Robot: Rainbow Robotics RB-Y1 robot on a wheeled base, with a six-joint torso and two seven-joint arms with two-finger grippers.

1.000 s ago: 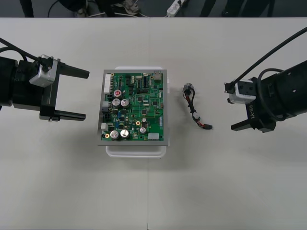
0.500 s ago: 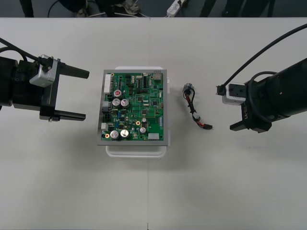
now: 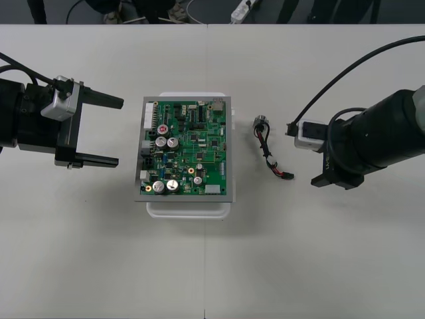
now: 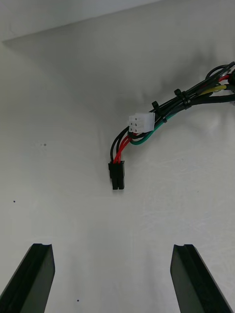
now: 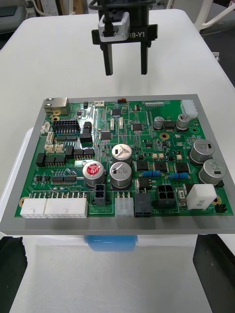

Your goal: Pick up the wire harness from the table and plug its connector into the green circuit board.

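One harness point(image 3: 269, 149) on pale table point(image 3: 332, 266)

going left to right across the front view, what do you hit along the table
left gripper, open → green circuit board on its white base → wire harness, lying loose on the table → right gripper, open

Pale table point(image 3: 199, 266), power strip point(image 3: 243, 8) beyond
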